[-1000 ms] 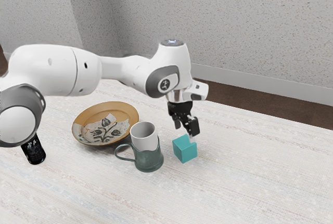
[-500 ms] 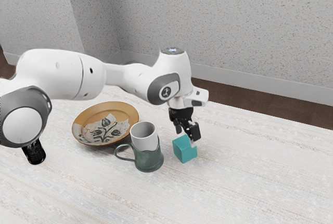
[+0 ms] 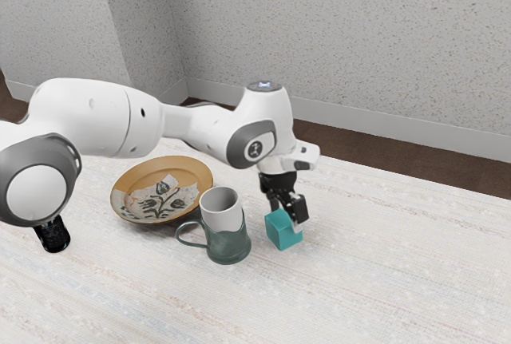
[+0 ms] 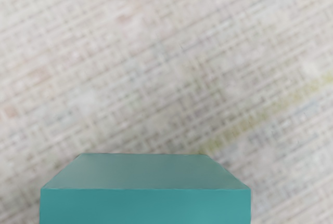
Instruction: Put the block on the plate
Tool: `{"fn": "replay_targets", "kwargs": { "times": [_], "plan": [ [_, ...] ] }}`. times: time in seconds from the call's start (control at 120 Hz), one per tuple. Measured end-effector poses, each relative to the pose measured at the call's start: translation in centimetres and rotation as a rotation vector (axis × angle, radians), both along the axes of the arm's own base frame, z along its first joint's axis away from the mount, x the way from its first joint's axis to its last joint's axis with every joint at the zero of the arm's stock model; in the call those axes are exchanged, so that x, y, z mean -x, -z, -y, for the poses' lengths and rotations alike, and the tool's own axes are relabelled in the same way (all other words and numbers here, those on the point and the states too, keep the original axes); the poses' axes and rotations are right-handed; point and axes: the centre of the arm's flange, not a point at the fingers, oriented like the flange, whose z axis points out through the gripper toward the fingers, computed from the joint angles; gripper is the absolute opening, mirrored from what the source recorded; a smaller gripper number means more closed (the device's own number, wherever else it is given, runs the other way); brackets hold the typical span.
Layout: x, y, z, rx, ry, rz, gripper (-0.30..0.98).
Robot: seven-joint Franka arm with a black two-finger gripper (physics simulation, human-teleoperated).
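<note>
At the block [image 3: 281,231], toward the exterior view's right from the mug [image 3: 228,236], the black gripper [image 3: 287,218] points down with its fingers [image 3: 296,206] spread apart. One finger comes down along the side of the block toward the exterior view's right; the other stands at its far side. The block sits between them at the fingertips; whether either finger touches it cannot be told, and the gripper has no hold on it. The block rests on the table [image 3: 375,280], low beneath the hand, and the wrist view shows its flat top and one face, with straight edges.

A strip of tabletop separates the block from the mug, whose handle points toward the plate [image 3: 204,170]. The plate lies beyond the mug, well apart from the block. Tabletop stretches on past the block toward the exterior view's right, and the table's far edge runs well behind the gripper.
</note>
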Motion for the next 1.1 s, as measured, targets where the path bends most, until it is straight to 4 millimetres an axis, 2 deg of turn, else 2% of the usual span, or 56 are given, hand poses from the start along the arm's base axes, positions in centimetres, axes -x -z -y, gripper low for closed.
{"fn": "replay_targets", "kwargs": {
  "times": [0.167,0.417,0.8,1.1],
  "plan": [
    [0.2,0.4,0.3,0.002,0.001,-0.004,0.69],
    [-0.2,1.4,-0.7,0.003,-0.017,-0.008,0.69],
    [-0.1,2.2,-0.6,0.003,-0.019,-0.017,0.69],
    [-0.1,2.3,-0.7,0.005,-0.024,-0.019,0.56]
  ]
}}
